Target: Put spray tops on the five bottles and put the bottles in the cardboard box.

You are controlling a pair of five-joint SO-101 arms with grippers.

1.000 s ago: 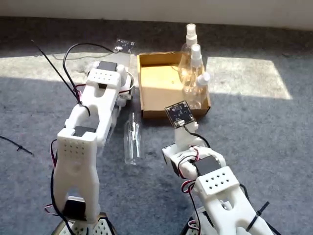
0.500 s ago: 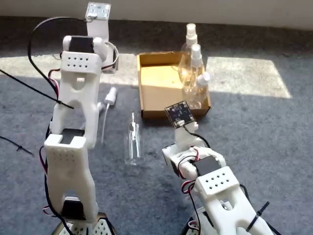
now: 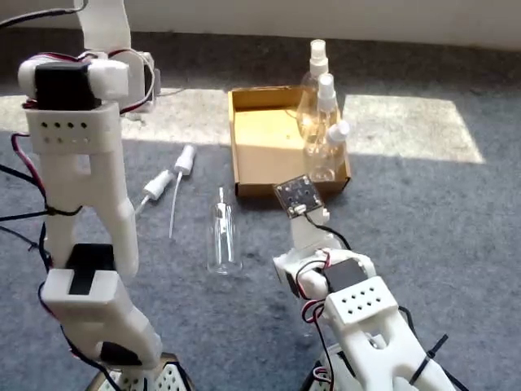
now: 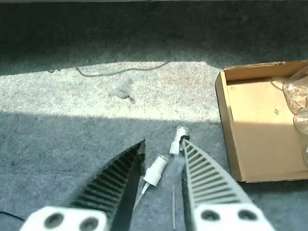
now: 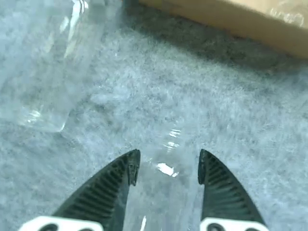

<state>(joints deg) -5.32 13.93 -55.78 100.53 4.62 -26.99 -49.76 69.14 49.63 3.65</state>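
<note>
My left claw (image 4: pixel 163 143) gapes over spray tops (image 4: pixel 156 168) beside the cardboard box (image 4: pixel 231 144) to grab one — my right claw (image 5: pixel 168 154) is at a bottle (image 5: pixel 163 192).

Left arm (image 3: pixel 77 163) raised back; spray tops (image 3: pixel 171 181) uncovered.

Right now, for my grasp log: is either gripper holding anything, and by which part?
Left gripper holds nothing. Right gripper is around a clear bottle; whether it is holding it cannot be told.
</note>
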